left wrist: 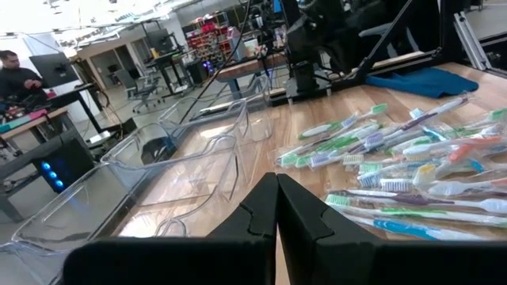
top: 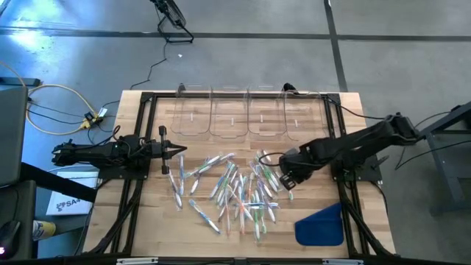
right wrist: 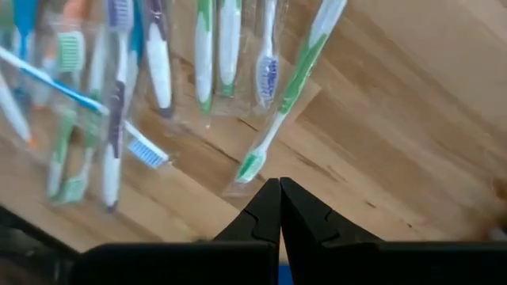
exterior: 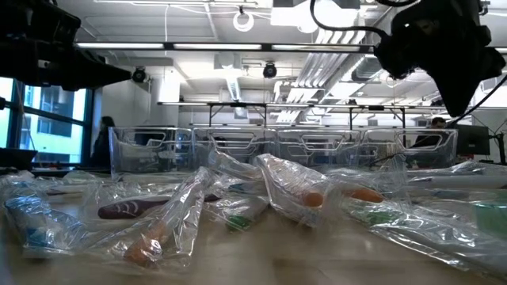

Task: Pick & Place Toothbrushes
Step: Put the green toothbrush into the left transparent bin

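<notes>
I see the right gripper with its jaws clenched on nothing, right of centre in the high view, at the right edge of the toothbrushes. They lie scattered at the centre of the tabletop, below the clear bins. The left gripper, jaws clenched and empty, sits at centre left.
</notes>
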You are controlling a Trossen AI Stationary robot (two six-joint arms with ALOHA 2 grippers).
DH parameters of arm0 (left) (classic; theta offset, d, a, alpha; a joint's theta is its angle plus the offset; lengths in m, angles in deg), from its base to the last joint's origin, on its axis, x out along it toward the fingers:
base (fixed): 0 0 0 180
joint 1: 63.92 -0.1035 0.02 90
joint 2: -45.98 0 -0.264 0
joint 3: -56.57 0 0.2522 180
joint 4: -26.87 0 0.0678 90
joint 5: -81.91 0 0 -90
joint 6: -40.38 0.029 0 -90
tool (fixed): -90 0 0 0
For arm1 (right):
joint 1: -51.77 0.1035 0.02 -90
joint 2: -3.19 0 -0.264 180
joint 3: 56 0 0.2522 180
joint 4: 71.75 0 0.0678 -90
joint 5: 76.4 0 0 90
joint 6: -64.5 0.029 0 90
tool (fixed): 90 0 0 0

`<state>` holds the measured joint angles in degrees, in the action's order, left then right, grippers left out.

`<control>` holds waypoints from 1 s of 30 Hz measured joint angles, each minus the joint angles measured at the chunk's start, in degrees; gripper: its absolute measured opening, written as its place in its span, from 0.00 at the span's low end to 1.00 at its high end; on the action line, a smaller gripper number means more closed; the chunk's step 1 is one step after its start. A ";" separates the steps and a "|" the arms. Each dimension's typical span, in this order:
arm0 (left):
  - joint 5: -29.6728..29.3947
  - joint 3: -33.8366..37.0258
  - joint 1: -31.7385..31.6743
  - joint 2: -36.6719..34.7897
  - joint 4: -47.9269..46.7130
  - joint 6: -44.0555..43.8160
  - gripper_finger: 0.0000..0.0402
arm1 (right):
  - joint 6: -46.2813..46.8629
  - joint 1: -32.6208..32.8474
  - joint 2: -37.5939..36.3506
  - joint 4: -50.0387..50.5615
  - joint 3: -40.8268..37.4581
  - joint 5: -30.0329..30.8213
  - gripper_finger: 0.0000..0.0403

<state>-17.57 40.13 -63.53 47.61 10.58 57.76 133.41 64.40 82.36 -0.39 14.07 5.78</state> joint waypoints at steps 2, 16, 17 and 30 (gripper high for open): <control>0.00 0.00 0.00 0.00 0.00 0.36 0.00 | -0.01 0.14 1.33 0.01 0.00 0.24 0.01; 0.02 0.02 0.00 0.00 -0.07 0.33 0.00 | -4.66 0.25 10.52 0.20 -0.02 2.78 0.12; 0.02 0.02 0.00 0.00 -0.07 0.33 0.00 | -4.66 0.25 11.00 0.22 -0.02 2.80 0.16; 0.04 0.04 0.00 0.00 -0.13 0.33 0.00 | -4.60 2.07 11.81 0.17 -0.23 2.61 0.41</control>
<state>-17.52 40.18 -63.53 47.61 10.45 58.09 128.80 66.47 94.17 -0.22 13.84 8.39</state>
